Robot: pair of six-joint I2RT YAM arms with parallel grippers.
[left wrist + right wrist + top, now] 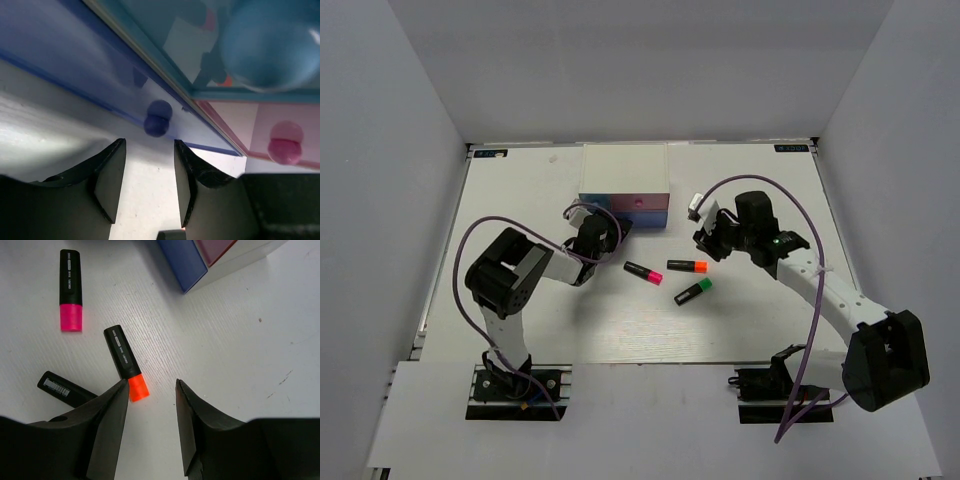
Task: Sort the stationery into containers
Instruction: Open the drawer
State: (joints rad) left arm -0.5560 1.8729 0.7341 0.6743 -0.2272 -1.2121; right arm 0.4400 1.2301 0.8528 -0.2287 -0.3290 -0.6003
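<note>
The white chest (625, 170) stands at the back middle, its drawers facing me. My left gripper (610, 233) is open and empty just in front of the wide dark blue drawer (90, 65), its fingertips close below that drawer's knob (157, 120). The light blue drawer's knob (272, 45) and the pink drawer's knob (285, 145) show above right. The pink-capped highlighter (642, 272), orange-capped highlighter (687, 265) and green-capped highlighter (692, 291) lie on the table. My right gripper (703, 243) is open and empty above the orange cap (138, 388). Both blocks are out of view.
The white table (620, 330) is ringed by grey walls. In the right wrist view the pink highlighter (70, 290) lies far left, and a black highlighter body (65, 389) is partly hidden by my left finger. The chest's corner (240, 255) is top right.
</note>
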